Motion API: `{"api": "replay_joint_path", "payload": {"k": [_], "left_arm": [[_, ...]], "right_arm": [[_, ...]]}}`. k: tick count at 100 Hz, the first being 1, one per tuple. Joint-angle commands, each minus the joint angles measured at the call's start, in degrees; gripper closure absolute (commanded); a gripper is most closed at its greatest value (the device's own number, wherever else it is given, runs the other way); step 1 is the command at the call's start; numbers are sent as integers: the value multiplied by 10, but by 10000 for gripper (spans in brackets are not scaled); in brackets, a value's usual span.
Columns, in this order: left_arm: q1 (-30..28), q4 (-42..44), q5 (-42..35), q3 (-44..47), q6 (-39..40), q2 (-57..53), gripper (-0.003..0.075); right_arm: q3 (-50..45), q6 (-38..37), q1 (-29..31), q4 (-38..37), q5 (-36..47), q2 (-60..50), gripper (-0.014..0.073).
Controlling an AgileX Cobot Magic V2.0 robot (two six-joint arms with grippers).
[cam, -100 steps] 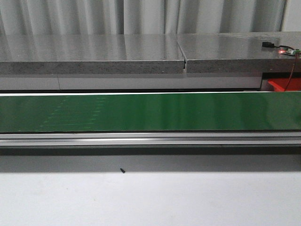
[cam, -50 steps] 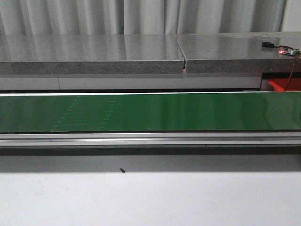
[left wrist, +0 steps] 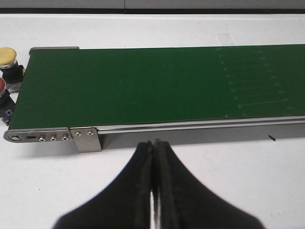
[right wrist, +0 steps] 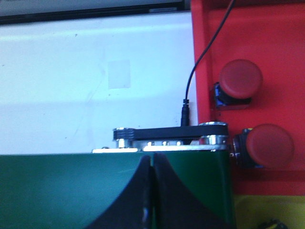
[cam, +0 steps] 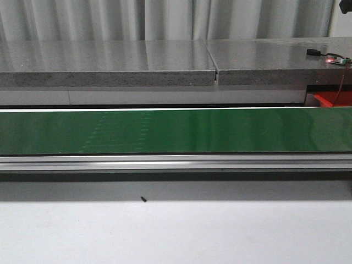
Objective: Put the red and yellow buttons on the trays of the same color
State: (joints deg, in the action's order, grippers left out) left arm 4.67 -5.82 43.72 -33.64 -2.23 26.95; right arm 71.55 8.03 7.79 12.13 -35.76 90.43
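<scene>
Peeking from frame edge, red tray point(cam: 333, 99) mostly hidden.

Pale pleated curtains point(cam: 165, 19) hang behind a grey speckled stone counter point(cam: 110, 63), above a white tabletop point(cam: 176, 234).

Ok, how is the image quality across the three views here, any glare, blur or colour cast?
Front view: sharp overall, soft sheen along the green belt, dark shadow band beneath its rail. Left wrist view: even light, belt crisp, the closed left tool dark and slightly soft. Right wrist view: blurry and oversaturated, white table tinted bluish, red tray glowing, right tool out of focus.
</scene>
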Motion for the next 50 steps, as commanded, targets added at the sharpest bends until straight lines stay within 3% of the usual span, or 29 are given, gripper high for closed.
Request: {"api": "replay_joint_path", "payload": {"k": [1, 50], "left_arm": [[4, -5, -38, -14, 5, 3, 739], [4, -5, -38, -14, 5, 3, 739]], "right_arm": [[-8, 6, -8, 7, 39, -51, 662], [-217, 15, -16, 2, 138, -264, 662]]}}
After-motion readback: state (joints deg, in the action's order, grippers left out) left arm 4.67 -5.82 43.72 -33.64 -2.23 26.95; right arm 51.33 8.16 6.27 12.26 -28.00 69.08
